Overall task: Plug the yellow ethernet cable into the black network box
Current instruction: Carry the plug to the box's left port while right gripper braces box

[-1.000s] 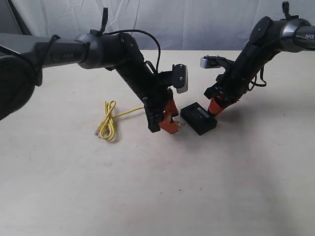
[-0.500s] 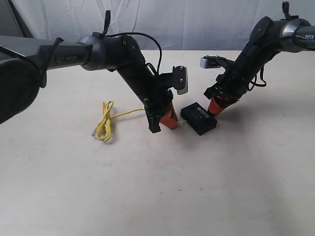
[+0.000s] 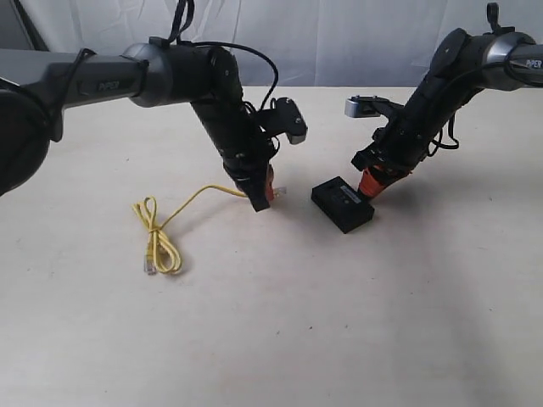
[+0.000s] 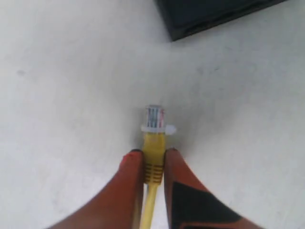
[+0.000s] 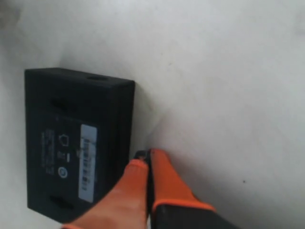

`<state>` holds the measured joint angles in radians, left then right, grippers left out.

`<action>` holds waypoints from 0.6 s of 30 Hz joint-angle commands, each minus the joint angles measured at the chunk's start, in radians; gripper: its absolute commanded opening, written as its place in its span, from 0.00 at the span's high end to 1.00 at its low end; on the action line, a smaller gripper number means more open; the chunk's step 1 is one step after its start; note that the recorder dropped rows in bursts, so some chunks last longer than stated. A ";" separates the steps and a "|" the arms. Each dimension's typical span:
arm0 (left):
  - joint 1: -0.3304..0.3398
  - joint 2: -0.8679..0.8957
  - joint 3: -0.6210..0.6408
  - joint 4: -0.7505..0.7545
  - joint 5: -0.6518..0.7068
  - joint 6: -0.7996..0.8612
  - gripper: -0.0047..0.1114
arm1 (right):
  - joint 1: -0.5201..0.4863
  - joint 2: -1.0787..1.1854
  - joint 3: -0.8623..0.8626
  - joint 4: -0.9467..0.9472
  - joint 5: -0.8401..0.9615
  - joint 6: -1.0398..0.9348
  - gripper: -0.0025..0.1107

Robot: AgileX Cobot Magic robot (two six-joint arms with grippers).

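Note:
My left gripper (image 4: 151, 152) is shut on the yellow boot of the yellow ethernet cable (image 4: 153, 164). Its clear plug (image 4: 155, 117) sticks out past the fingertips and points toward the black network box (image 4: 209, 13), with a gap of bare table between them. In the exterior view the left gripper (image 3: 268, 195) holds that end left of the black network box (image 3: 343, 203). The yellow ethernet cable (image 3: 158, 242) trails left to its knotted bundle. My right gripper (image 5: 145, 155) is shut with nothing in it, its tips against the side of the black network box (image 5: 71, 143), label facing up. The right gripper (image 3: 370, 185) stands at the box's far right end.
A pale table (image 3: 339, 322) carries everything. A white curtain (image 3: 339, 42) hangs behind it. Both arms slope down toward the middle from the upper left and upper right.
My left gripper has pulled back from the box, to the left, still holding the cable end. The cable bundle has slid left and nearer. The right arm and box have not moved.

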<state>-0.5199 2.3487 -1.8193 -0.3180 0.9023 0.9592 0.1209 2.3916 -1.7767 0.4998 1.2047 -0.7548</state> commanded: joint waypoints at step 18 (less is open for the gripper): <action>-0.145 -0.032 0.003 0.256 0.023 -0.430 0.96 | -0.005 -0.002 -0.003 0.034 -0.008 0.006 0.99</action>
<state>-0.6521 2.3282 -1.8193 -0.0615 0.9321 0.5414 0.1209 2.3916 -1.7767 0.5236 1.2025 -0.7459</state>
